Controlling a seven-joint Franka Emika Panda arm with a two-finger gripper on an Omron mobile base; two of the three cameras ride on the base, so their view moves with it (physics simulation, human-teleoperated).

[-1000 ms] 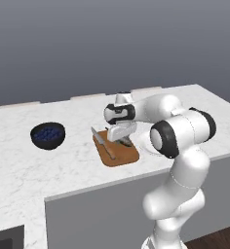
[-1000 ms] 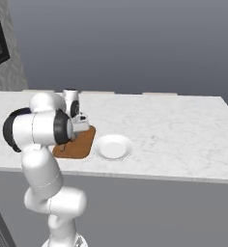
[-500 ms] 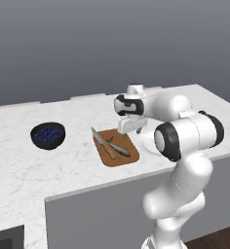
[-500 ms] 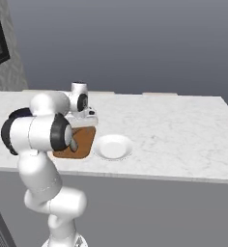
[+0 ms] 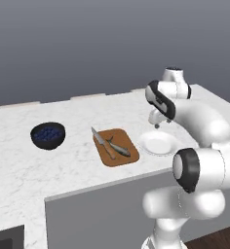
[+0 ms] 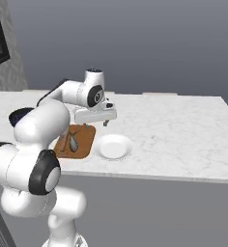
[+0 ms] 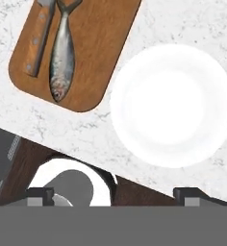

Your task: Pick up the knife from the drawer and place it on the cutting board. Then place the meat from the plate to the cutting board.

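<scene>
The knife (image 5: 102, 143) and the meat (image 5: 121, 149) lie side by side on the cutting board (image 5: 127, 142), which rests on a white marble counter (image 5: 73, 121) before a plain grey wall (image 5: 87, 44). Left of the board a dark blue bowl (image 5: 47, 135) holds blueberries; right of it stands the bare white plate (image 5: 158, 143). Above the plate the gripper (image 7: 114, 192) hangs wide open, holding nothing.

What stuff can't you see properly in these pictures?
- Knife: in the hand view the top edge cuts off its blade.
- Fish: the tail tip is cut by that same edge.
- Cutting board: in the right base view the white arm covers its left part.
- Dark blue bowl: its dark contents are too small to name in the left base view.
</scene>
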